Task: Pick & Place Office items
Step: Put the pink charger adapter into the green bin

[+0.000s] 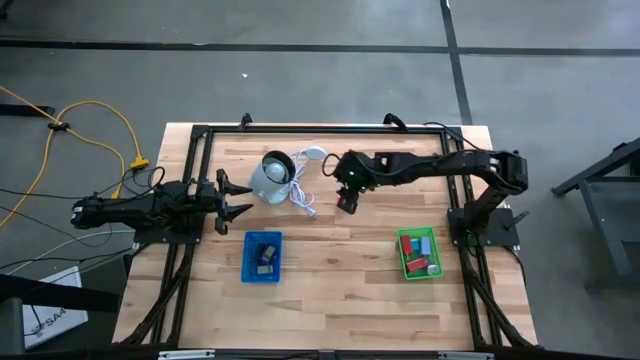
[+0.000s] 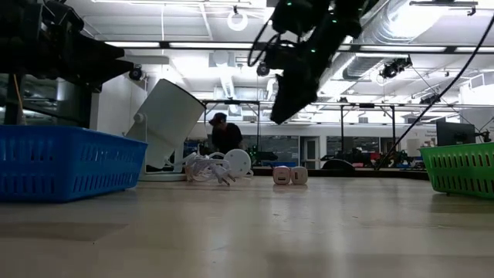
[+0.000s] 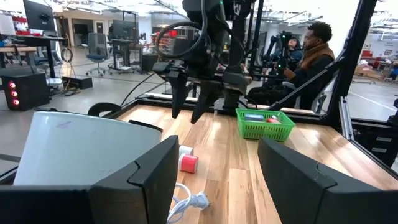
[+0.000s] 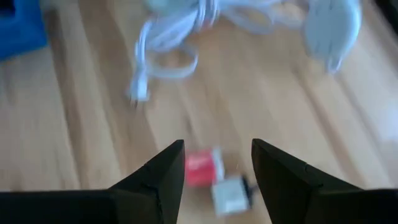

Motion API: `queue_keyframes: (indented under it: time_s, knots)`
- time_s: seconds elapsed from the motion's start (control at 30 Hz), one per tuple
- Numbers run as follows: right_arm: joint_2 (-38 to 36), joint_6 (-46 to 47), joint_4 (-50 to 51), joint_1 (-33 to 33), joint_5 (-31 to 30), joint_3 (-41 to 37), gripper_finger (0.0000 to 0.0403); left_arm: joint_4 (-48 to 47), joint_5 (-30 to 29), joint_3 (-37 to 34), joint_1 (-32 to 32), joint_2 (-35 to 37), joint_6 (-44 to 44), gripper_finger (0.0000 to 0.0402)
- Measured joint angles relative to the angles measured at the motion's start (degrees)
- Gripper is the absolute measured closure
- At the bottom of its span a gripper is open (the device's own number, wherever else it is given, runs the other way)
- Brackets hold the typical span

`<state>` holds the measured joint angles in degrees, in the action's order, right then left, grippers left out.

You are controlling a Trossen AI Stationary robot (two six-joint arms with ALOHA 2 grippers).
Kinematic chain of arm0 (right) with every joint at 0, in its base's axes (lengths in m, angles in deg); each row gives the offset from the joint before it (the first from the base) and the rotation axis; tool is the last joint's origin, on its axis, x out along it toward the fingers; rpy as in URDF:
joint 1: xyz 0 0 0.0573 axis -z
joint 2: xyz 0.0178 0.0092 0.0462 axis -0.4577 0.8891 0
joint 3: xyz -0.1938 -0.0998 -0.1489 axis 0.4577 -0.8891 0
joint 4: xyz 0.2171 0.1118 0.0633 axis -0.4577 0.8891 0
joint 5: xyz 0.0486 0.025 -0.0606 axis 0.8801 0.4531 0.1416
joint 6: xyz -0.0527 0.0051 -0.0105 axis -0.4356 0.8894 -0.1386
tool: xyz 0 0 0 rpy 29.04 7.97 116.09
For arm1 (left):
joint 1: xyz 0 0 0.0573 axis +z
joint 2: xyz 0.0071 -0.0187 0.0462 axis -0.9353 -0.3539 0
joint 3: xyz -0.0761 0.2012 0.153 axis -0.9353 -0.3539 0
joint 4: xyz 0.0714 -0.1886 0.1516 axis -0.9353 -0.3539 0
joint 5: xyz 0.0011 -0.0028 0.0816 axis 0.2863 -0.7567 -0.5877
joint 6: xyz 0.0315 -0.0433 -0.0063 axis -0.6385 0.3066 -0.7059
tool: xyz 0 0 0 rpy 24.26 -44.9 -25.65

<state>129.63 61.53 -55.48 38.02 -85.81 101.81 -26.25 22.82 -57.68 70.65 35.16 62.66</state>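
A red block (image 4: 200, 167) and a white block (image 4: 229, 193) lie side by side on the wooden table, right below my right gripper (image 4: 217, 146). That gripper is open and hangs above them, clear of the table (image 2: 282, 104). The two blocks also show in the low view (image 2: 289, 175) and in the left wrist view (image 3: 188, 163). My left gripper (image 1: 240, 196) is open and empty at the table's left, beside the grey-white round object (image 1: 270, 178). Several coloured pieces lie in the green tray (image 1: 404, 262). Dark pieces lie in the blue tray (image 1: 248, 270).
The round object's white cord (image 1: 303, 197) lies loose on the table between the two grippers, close to the blocks. The blue tray stands near the front left, the green tray at the front right. A person (image 3: 311, 53) sits beyond the table.
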Motion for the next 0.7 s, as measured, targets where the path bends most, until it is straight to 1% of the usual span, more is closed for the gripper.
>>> queue_keyframes:
  time_s: [0.17, 0.4, 0.5, 0.63, 0.7]
  knots:
    - [4.63, -2.41, 7.53, 1.54, 2.49, 8.12, 0.0230, 0.26, -0.02, 0.00, 0.00, 0.00, 0.00, 0.0189]
    - [8.92, -4.67, 17.25, 2.19, 3.00, 16.92, 0.0230, 0.26, -0.02, 0.00, -0.01, 0.00, 0.00, 0.0189]
    - [9.83, -6.19, 19.47, 2.12, 4.02, 18.42, 0.0230, 0.26, -0.02, 0.00, 0.01, 0.00, 0.00, 0.0189]
    - [10.22, -8.82, 21.11, 1.60, 3.93, 18.43, 0.0230, 0.26, -0.01, 0.00, 0.00, 0.00, 0.00, 0.0189]
    - [10.89, -10.55, 20.33, 0.83, 3.36, 18.47, 0.0230, 0.26, 0.00, 0.00, 0.00, 0.00, 0.00, 0.0189]
